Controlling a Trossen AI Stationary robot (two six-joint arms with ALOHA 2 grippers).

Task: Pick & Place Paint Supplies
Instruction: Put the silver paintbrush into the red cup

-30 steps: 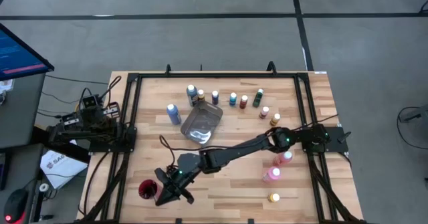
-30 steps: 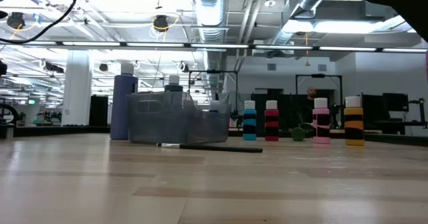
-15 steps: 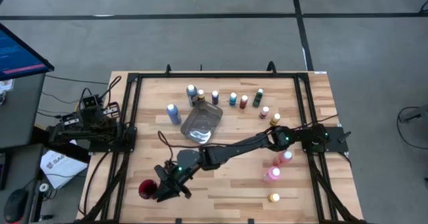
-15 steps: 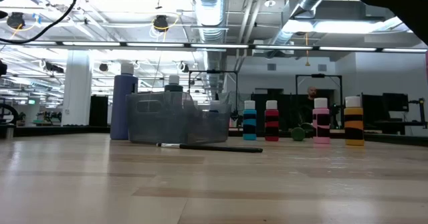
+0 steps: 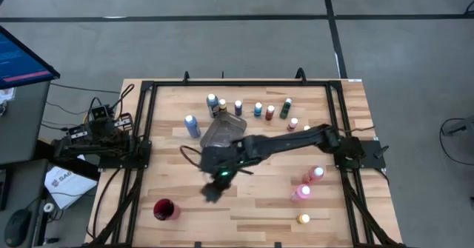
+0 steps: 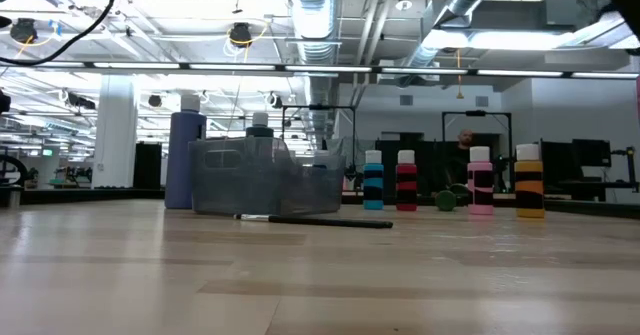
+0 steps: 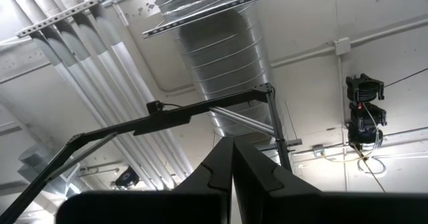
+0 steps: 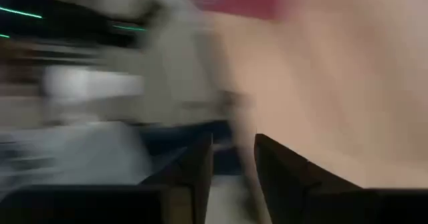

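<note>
My right arm reaches from the table's right side across its middle. Its gripper hangs over bare wood between the grey tray and the red cup, open by a narrow gap and holding nothing that I can make out. A thin dark paintbrush lies flat on the table by the tray's near side. Small paint bottles stand upright in a loose row behind the tray; a larger blue one stands to the tray's left. My left arm is folded off the table's left edge, its gripper shut and pointing at the ceiling.
Two pink bottles and a yellow one stand near the table's right near corner. A black frame runs around the table. Bare wood lies along the near edge between the red cup and the pink bottles.
My right gripper has swung quickly from over the red cup at the near left corner toward the table's middle, near the tray, and its wrist view is smeared by the motion. The cup, which the gripper covered before, now stands in plain sight.
</note>
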